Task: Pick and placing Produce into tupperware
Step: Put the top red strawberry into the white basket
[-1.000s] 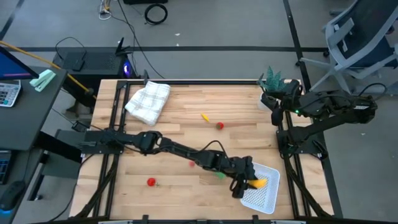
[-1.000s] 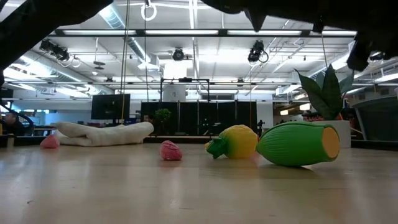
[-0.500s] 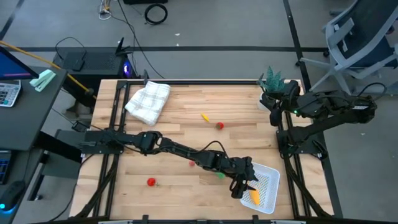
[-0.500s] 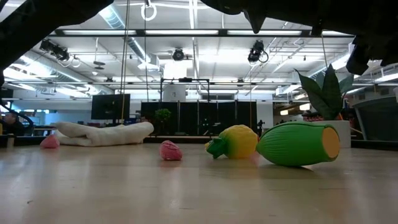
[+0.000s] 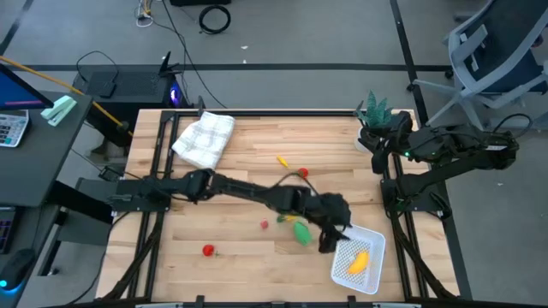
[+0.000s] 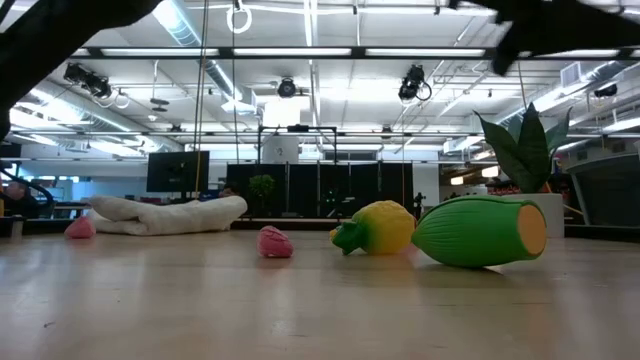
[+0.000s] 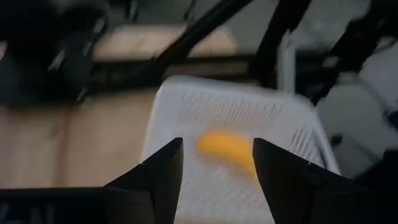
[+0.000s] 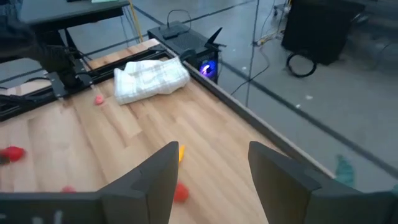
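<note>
The white tupperware (image 5: 374,243) sat at the desk's (image 5: 248,154) near right corner, and the yellow banana (image 5: 360,261) lay inside it on the mesh bottom. The left gripper (image 5: 330,241) hung just beside the tupperware's left edge, its jaws spread and holding nothing; the left wrist view showed the banana (image 7: 225,149) lying in the tupperware (image 7: 186,112) beyond the parted fingers (image 7: 155,180). The green oblong piece (image 5: 301,233) lay on the desk just left of the tupperware, with a tiny red piece (image 5: 265,225) farther left and another red piece (image 5: 207,250) well apart toward the near left. A small yellow-orange piece (image 5: 282,160) and a red piece (image 5: 302,173) lay toward the desk's middle, far from the tupperware. The right gripper (image 5: 377,141) waited by the potted plant (image 5: 374,109) at the far right corner, jaws spread and empty. A white checked cloth (image 5: 205,139) lay at the far left.
</note>
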`<action>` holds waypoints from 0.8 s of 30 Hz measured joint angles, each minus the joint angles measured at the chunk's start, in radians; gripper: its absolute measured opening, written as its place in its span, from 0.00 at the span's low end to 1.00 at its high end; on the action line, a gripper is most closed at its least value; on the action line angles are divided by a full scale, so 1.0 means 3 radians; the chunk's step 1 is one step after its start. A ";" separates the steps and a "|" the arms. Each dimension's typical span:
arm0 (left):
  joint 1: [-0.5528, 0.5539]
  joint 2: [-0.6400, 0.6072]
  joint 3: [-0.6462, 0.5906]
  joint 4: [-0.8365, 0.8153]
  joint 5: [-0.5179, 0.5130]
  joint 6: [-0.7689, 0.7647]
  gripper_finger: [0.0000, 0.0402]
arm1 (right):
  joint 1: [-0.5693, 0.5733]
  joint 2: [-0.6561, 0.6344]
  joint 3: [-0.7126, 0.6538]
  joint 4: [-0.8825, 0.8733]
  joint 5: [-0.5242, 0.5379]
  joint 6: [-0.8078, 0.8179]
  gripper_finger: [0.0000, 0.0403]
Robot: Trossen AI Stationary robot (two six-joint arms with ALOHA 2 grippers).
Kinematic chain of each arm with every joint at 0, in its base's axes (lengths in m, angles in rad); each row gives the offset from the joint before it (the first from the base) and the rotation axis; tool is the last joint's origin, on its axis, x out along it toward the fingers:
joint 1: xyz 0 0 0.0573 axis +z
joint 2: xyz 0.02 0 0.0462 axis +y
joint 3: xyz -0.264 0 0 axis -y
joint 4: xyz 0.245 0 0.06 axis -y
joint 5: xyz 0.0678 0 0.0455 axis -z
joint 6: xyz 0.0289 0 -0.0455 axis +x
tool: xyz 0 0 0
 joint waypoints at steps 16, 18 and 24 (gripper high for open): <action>-0.0254 -0.0283 -0.0010 -0.2403 0.0038 0.1245 0.54 | 0.0001 0.0165 -0.0211 -0.0161 -0.0357 0.0184 0.51; -0.0313 -0.0277 -0.0013 -0.2311 -0.0008 0.1409 0.54 | 0.0001 0.0196 -0.0248 -0.0153 -0.0357 0.0186 0.51; -0.0358 -0.0214 -0.0014 -0.2261 -0.0243 0.1554 0.55 | 0.0001 0.0251 -0.0337 -0.0158 -0.0374 0.0390 0.51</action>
